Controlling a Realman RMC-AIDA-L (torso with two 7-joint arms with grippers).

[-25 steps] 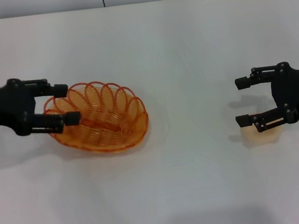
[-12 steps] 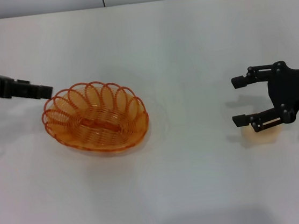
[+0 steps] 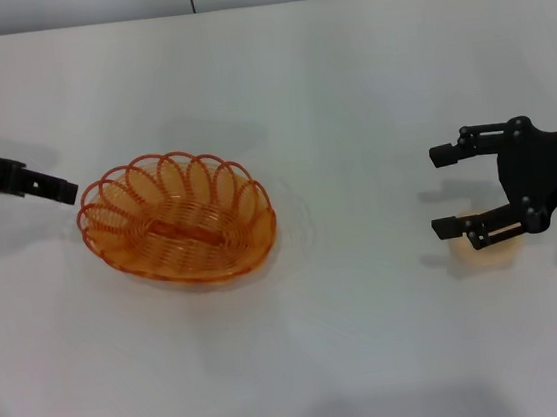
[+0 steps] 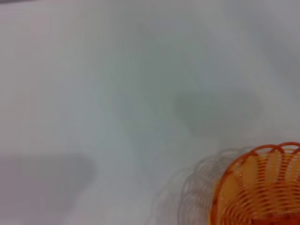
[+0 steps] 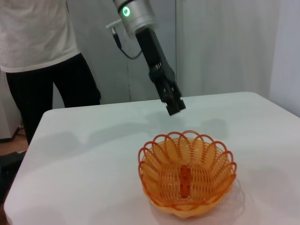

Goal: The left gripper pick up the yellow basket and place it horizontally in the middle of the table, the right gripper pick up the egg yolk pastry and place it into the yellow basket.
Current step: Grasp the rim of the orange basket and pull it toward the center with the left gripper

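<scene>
The yellow basket (image 3: 178, 230) lies flat on the white table (image 3: 346, 90), left of the middle, and it is empty. It also shows in the left wrist view (image 4: 262, 192) and in the right wrist view (image 5: 187, 176). My left gripper (image 3: 60, 191) is raised just beyond the basket's left rim and touches nothing; it also shows in the right wrist view (image 5: 174, 107). My right gripper (image 3: 443, 191) is open at the right of the table. The egg yolk pastry (image 3: 490, 250) lies on the table under its lower finger, partly hidden.
A person in a white shirt and dark trousers (image 5: 42, 56) stands beyond the table's far edge, on my left side. Bare table lies between the basket and my right gripper.
My left gripper drew back from over the basket's left rim, down and to the left. The basket stayed put. My right gripper edged slightly left.
</scene>
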